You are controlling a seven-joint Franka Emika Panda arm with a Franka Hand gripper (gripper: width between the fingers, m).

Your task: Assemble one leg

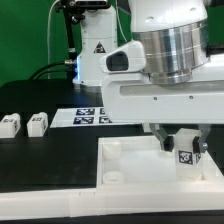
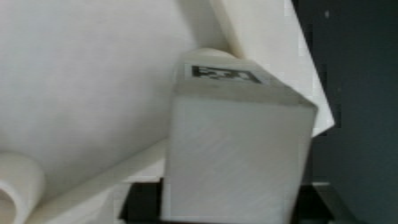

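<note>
Exterior view, from its left: a loose leg [image 1: 10, 124] and a second loose leg [image 1: 37, 123] sit just beside each other on the black table [image 1: 50, 150]. Then comes the marker board [image 1: 90, 115] further back, then the big white top [image 1: 130, 165] with a corner hole [image 1: 113, 176] showing near the front. Over at that view's right the gripper [image 1: 180, 143] is closed onto the leg [image 1: 187, 153], jaws only as wide as the block itself. It's holding the leg upright, low over the top and off to the right of that hole; we can't tell if the bottom end touches the surface. In the wrist view the leg [image 2: 240, 130] fills the middle, tag [image 2: 226, 73] at its far end, with the dark fingers [image 2: 150, 200] clamped on two opposite flat sides. Our take on handling: it looks like a small hard plastic peg, so light and stiff, no real worry about crushing it. The smooth faces probably slide if the grip is loose or it gets shoved sideways, though. We'd pinch the flat sides near one end, like here, leaving the other end free to go into a hole.
</note>
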